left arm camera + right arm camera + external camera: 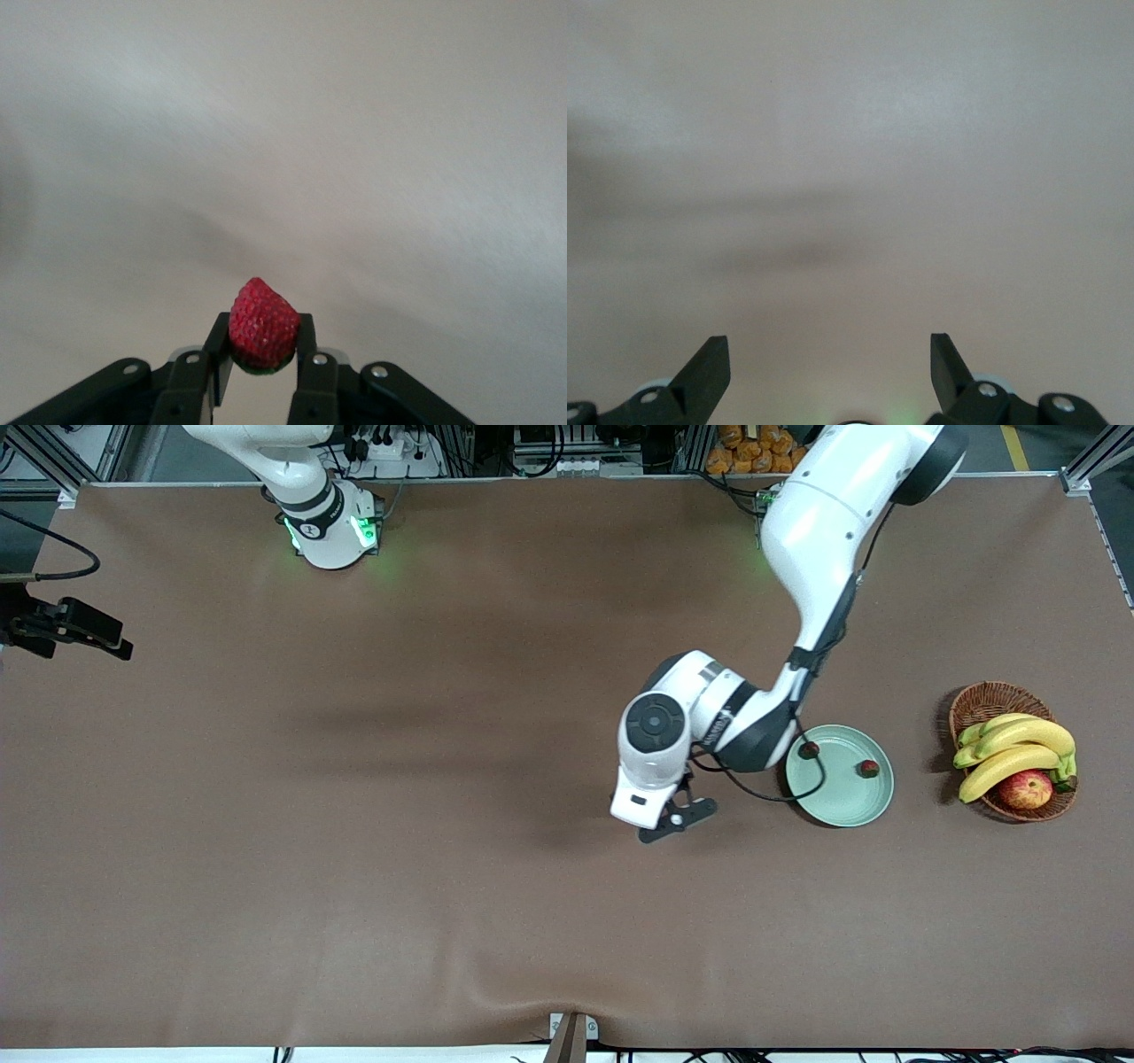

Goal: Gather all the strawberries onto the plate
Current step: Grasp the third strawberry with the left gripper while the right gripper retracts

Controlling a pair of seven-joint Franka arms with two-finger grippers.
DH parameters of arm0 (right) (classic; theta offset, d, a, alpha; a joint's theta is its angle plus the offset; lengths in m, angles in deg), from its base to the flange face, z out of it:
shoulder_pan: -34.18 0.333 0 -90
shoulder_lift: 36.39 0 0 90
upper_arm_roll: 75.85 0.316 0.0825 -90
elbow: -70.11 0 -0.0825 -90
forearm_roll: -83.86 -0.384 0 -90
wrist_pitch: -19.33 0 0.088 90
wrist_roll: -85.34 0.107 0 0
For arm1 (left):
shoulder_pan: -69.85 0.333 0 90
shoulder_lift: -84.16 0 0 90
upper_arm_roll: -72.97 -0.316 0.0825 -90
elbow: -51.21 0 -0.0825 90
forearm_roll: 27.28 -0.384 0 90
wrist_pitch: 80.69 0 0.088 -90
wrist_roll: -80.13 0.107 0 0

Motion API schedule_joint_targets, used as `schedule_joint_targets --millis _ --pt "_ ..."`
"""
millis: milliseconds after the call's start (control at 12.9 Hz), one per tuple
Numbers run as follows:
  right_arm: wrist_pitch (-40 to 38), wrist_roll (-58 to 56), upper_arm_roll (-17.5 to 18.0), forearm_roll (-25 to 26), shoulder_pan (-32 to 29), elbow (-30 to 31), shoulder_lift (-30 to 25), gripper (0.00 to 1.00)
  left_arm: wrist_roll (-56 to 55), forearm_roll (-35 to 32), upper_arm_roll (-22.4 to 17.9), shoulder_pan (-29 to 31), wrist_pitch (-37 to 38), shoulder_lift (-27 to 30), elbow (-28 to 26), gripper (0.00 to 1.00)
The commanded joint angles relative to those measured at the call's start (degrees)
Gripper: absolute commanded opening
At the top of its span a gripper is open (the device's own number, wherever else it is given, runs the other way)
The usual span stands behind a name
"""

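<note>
Two strawberries [808, 750] [869, 768] already sit in the plate [842, 802], so prob the last one's left. Left gripper [262, 365], low over bare table just beside the plate toward the right arm's end, is pinched tight on the third strawberry [262, 323], ready to carry over imo. Right gripper [830, 361] waits w/ fingers spread wide, holding nothing.

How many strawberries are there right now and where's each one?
3. Two strawberries lie on the plate: one by the rim toward the right arm's end, one nearer the basket. The third is pinched in the left gripper over bare table.
</note>
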Motion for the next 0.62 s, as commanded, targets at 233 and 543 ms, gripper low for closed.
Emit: schedule_joint_targets --millis 233,543 --pt "1.0 1.6 1.0 -0.5 -0.6 3.8 -3.3 1.0 15.3 -1.1 0.6 8.9 0.9 12.3 -15.4 0.0" --pt "1.0 0.9 0.9 -0.5 -0.6 3.8 -3.2 1.0 24.0 -1.2 0.6 15.6 -1.3 16.1 -23.4 0.0"
